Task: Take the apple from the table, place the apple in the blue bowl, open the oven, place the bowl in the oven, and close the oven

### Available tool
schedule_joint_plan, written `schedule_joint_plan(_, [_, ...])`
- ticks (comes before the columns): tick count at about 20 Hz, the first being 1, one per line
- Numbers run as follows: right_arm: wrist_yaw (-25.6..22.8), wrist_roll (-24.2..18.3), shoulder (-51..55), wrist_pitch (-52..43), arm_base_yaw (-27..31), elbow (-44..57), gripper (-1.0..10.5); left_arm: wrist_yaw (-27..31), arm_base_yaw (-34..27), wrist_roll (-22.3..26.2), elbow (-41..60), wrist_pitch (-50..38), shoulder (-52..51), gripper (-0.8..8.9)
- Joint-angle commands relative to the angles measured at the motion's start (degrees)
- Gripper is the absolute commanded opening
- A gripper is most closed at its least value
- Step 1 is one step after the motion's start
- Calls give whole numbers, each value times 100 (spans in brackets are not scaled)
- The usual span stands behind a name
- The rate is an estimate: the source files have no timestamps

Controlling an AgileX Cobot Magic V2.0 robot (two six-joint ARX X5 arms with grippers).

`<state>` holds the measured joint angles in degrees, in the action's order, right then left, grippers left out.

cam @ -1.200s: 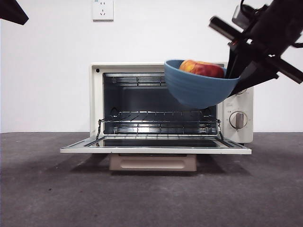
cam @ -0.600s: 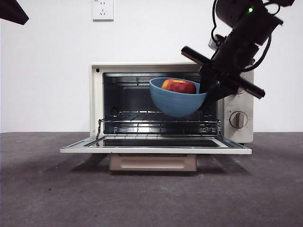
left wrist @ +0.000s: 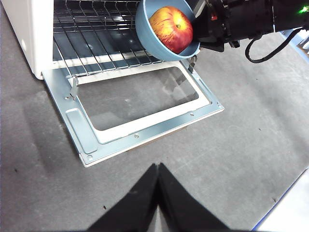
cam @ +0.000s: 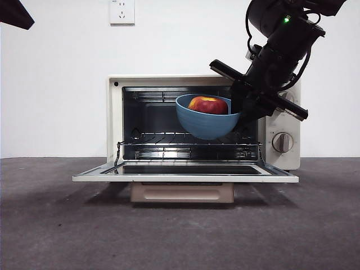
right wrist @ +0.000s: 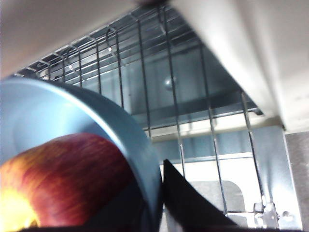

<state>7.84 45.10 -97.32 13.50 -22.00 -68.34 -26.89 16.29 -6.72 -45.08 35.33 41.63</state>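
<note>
My right gripper (cam: 238,110) is shut on the right rim of the blue bowl (cam: 205,124), one jaw inside the rim and one outside. The red apple (cam: 208,104) lies in the bowl. The bowl hangs tilted in the oven (cam: 115,112) opening, just above the wire rack (cam: 191,138), to the right of centre. In the right wrist view the bowl (right wrist: 72,111) and apple (right wrist: 63,179) fill the near side, with the rack (right wrist: 193,106) beyond. The left wrist view shows the bowl (left wrist: 149,41), apple (left wrist: 171,29) and right gripper (left wrist: 203,24) from above. My left gripper (left wrist: 157,166) is shut and holds nothing.
The oven door (cam: 185,173) lies folded down flat toward me, its glass window (left wrist: 140,99) over the dark grey table (cam: 180,236). Two knobs (cam: 283,142) sit on the oven's right panel. The left arm shows only as a black tip (cam: 14,14) at the top corner.
The right gripper has carried the bowl with the apple leftward and down, from the oven's upper right front corner into the opening above the rack. The left arm has not moved.
</note>
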Motion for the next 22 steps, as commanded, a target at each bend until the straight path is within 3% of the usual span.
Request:
schedule_joint_plan(1, [4, 87, -157, -181, 22, -186, 25, 9, 22, 90, -24, -61, 39, 7])
schedule_joint_plan(5, [-321, 142, -157, -258, -127, -186, 186, 9, 22, 87, -24, -57, 39, 7])
schedule_joint_plan(22, [-317, 94, -146, -492, -254, -186, 187, 9, 22, 90, -24, -61, 42, 7])
